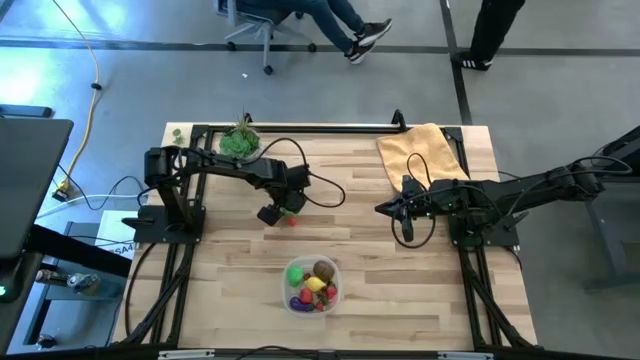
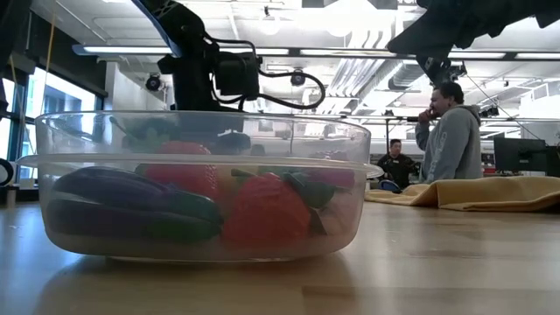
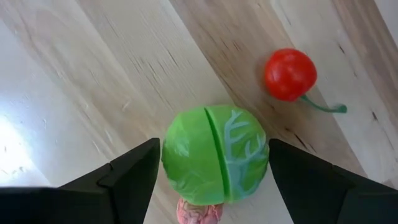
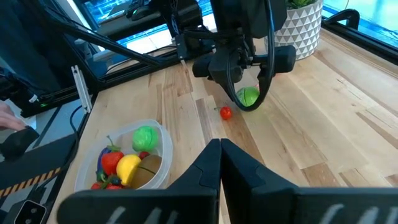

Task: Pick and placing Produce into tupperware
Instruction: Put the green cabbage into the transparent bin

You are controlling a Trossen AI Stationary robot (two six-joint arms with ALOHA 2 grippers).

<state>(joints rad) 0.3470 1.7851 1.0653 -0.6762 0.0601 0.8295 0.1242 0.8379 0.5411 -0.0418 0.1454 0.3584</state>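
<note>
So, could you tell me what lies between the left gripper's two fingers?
The left gripper is open, with the green cabbage between its fingers, and a pink piece just beneath it. The left wrist view shows this.

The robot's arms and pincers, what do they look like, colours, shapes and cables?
Both arms are dark, slim jointed links, with loose black cables looping beside each wrist. The left pincer has two flat, black, wedge-shaped fingers. The right pincer has the same matte black fingers. Pale marks show on the right pincer's fingers.

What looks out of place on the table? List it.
Three pieces lie outside the tub: a green cabbage between the left claw's open fingers, a red cherry loose on the wood just beyond it, and a pink piece beside the cabbage. Nothing looks spilled or damaged.
</note>
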